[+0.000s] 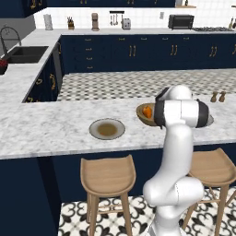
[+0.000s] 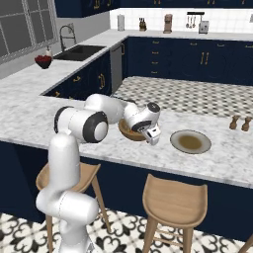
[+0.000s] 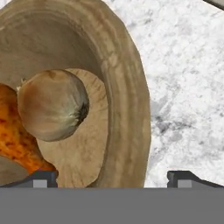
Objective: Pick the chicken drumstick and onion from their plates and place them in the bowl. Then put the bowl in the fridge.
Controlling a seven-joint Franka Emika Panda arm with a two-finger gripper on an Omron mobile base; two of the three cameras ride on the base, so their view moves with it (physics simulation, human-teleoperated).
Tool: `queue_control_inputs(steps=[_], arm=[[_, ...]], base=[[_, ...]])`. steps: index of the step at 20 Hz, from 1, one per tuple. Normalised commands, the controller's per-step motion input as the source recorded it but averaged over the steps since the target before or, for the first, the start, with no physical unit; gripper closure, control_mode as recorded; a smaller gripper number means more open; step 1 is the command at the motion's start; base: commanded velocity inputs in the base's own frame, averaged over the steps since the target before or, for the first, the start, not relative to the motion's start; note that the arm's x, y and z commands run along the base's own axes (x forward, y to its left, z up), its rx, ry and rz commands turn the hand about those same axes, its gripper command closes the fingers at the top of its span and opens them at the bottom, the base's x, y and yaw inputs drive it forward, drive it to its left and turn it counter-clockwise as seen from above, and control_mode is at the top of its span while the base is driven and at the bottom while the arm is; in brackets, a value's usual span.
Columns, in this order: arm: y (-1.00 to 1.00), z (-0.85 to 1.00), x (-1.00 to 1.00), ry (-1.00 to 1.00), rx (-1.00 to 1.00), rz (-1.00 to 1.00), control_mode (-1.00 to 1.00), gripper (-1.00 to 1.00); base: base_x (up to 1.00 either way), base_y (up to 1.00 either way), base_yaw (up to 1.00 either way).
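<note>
The wooden bowl (image 3: pixel 127 87) stands on the marble island counter and holds both foods. The pale onion (image 3: pixel 52 105) lies in it against the orange-brown chicken drumstick (image 3: pixel 13 140). My gripper (image 3: pixel 113 178) is open and empty, its jaws straddling the bowl's rim. From the right, the gripper (image 2: pixel 153 137) hangs at the right edge of the bowl (image 2: pixel 128 132). From the left, the bowl (image 1: pixel 144 117) and drumstick (image 1: pixel 147 111) peek out beside my arm. One bare plate (image 1: pixel 107 129) (image 2: pixel 190 142) lies beside the bowl. The fridge is out of view.
A sliver of a second plate (image 1: pixel 210 120) shows behind my arm. Two pepper mills (image 1: pixel 217 97) (image 2: pixel 239 123) stand at the island's far edge. Wooden stools (image 1: pixel 108 177) (image 2: pixel 173 200) sit under the near edge. A sink (image 2: pixel 79 52) is at the far left.
</note>
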Motion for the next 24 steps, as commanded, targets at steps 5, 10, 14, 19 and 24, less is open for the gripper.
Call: queue_control_inputs(steps=[5,10,14,19,24], arm=[[0.13,-0.32,0.27,0.01,0.00,0.00,-1.00,1.00],[0.29,-0.17,0.22,0.01,0.00,0.00,-1.00,1.00],[0.25,-0.03,0.03,0.00,0.00,-0.01,-1.00,1.00],[0.18,0.12,-0.12,-0.11,-0.01,-0.08,-1.00,1.00],[0.16,0.70,-0.50,-0.06,-0.08,-0.16,-1.00,1.00]], base=[[0.00,0.00,0.00],[0.00,0.00,0.00],[0.00,0.00,0.00],[0.00,0.00,0.00],[0.00,0.00,0.00]])
